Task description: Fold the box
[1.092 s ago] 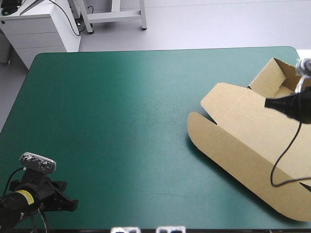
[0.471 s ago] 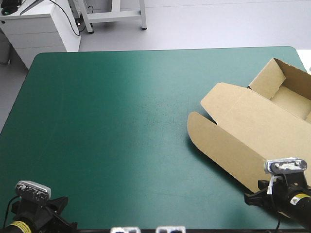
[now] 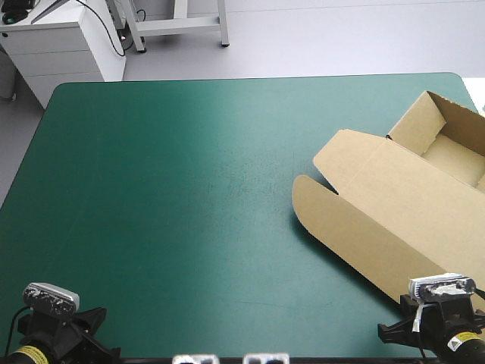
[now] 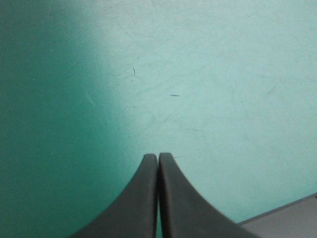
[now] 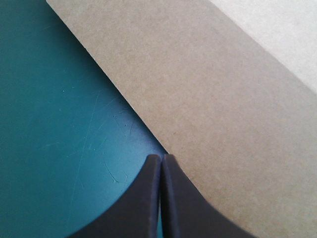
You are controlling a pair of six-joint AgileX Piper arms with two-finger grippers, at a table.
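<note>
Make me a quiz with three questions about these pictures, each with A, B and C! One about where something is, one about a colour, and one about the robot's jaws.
1. Where on the table's cover does the box lie?
A) by the left edge
B) in the very middle
C) by the right edge

2. What colour is that cover?
A) teal-green
B) red
C) yellow

3. How do the right arm's jaws stand?
A) wide apart
B) shut together
C) gripping a cup

Answers:
1 C: in the high view the brown board runs out to the right edge.
2 A: teal-green shows all around the box.
3 B: in the right wrist view they meet in one pointed arch, with nothing between them.
</note>
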